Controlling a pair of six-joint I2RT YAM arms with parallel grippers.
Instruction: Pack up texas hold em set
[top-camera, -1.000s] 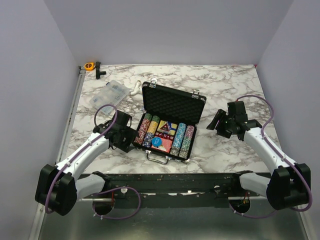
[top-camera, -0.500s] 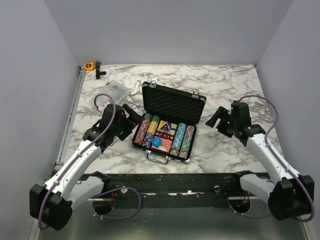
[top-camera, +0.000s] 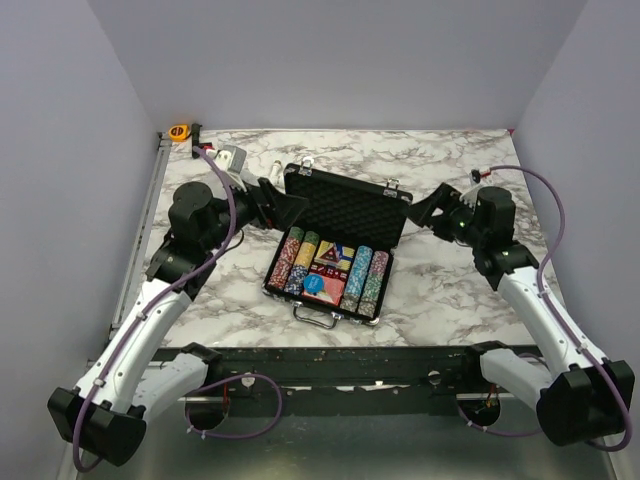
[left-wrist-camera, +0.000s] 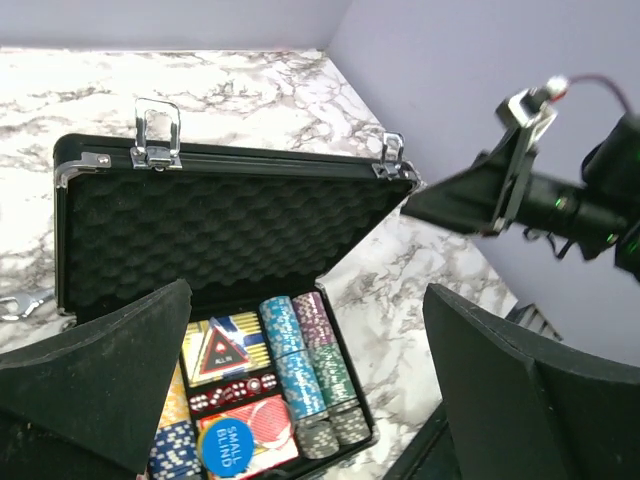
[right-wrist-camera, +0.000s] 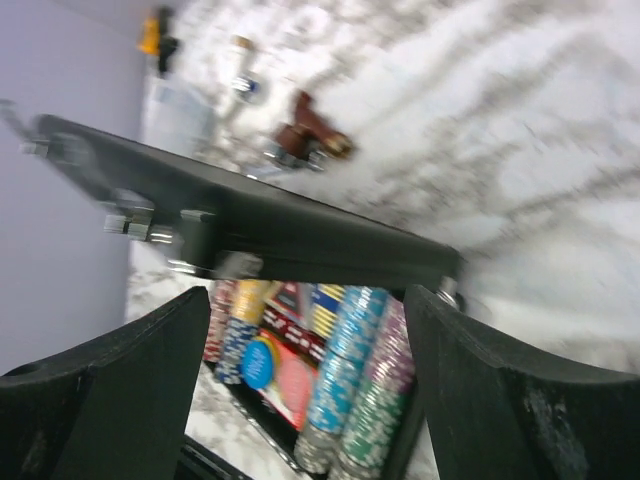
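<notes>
Marble table (top-camera: 450, 300): case (top-camera: 345, 210) open at centre, lid upright, chip rows (top-camera: 358, 280) and deck (top-camera: 325, 292) in base. Left gripper (top-camera: 288, 203) beside lid's left edge, jaws spread, empty. Right gripper (top-camera: 425, 207) beside lid's right corner, jaws spread, empty.

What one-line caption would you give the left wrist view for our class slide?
Left gripper, jaws wide open, faces the open briefcase with poker chips packed in its base.

The top camera looks down over the whole table (top-camera: 450, 300). Both wrist cameras face the open briefcase (left-wrist-camera: 230, 225) closely, from opposite sides.
</notes>
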